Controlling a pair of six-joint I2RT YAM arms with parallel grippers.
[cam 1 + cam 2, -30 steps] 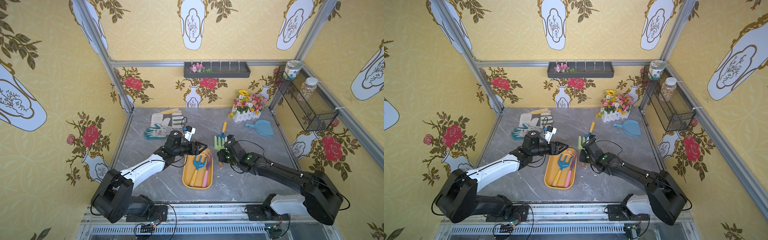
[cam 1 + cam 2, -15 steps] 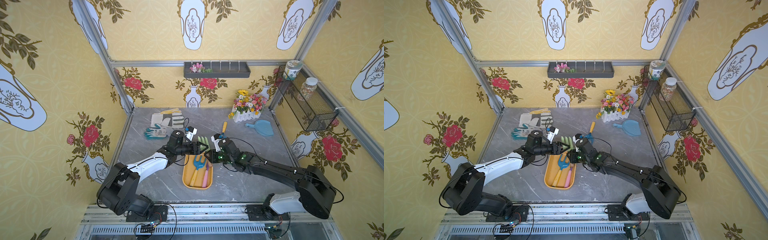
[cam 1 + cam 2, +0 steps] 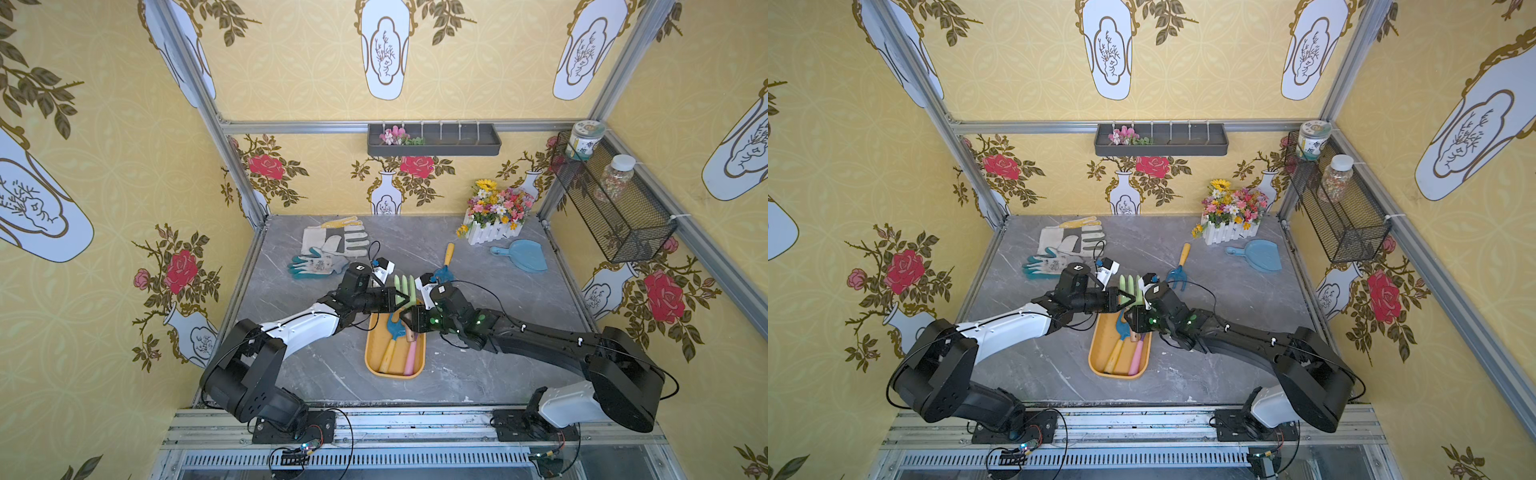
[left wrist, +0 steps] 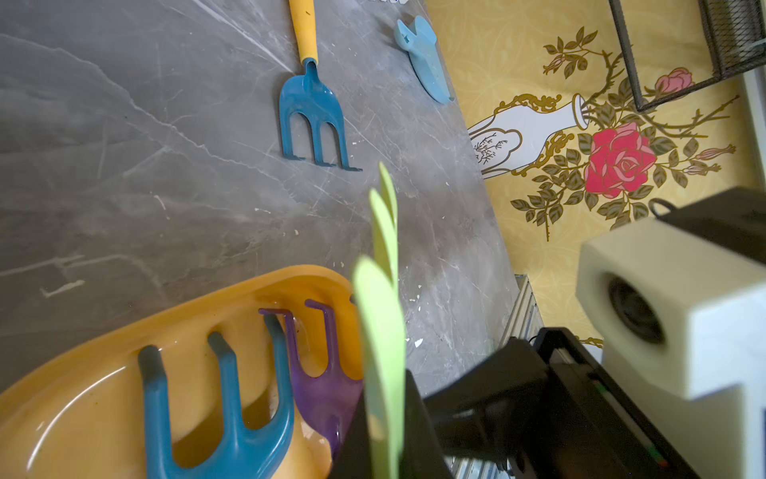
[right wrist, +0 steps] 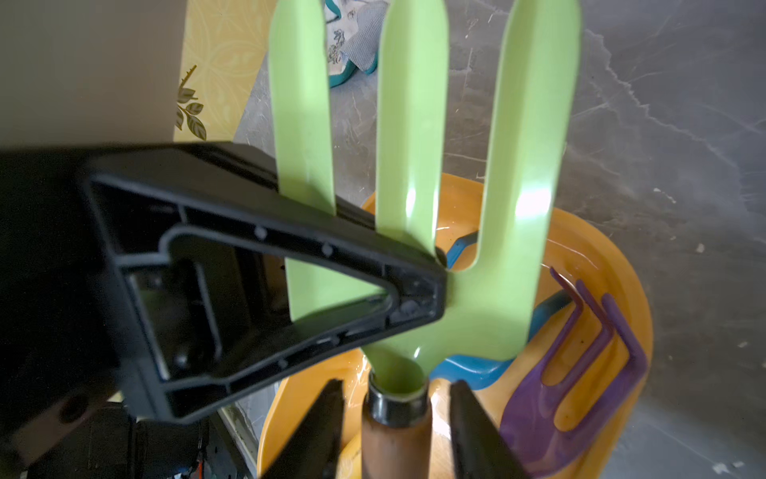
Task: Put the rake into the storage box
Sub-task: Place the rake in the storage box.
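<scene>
Right wrist alone shows right end effector (image 5: pixel 396 385) open around rake (image 5: pixel 481 311) handle

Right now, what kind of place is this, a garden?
Probably a pretend garden shed built for robot practice, not a real garden. You can see gardening gloves and a flower box on the table, a green rake by the yellow storage box, and wallpaper panels on a metal frame.
</scene>
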